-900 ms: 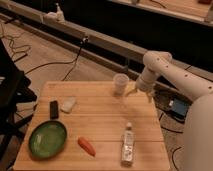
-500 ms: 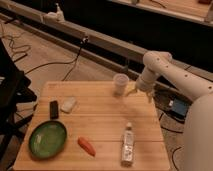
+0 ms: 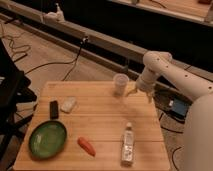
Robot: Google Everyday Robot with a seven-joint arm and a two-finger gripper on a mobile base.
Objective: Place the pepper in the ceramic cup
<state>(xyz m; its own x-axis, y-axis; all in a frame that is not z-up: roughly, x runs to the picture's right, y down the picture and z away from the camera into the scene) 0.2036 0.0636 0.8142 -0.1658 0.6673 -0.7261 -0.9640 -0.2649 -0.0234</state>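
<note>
Camera view: the ceramic cup [image 3: 120, 84] stands upright near the far edge of the wooden table [image 3: 100, 112]. The gripper [image 3: 132, 92] hangs just beside the cup, on its right. It is wide open.

The pepper [image 3: 86, 146] lies well apart from the cup, toward the near edge, between the green plate [image 3: 47, 139] and the clear bottle [image 3: 128, 145].

The pickup seems not yet begun. The next move calls for crossing from the cup to the pepper and lining up across its narrow body.
</note>
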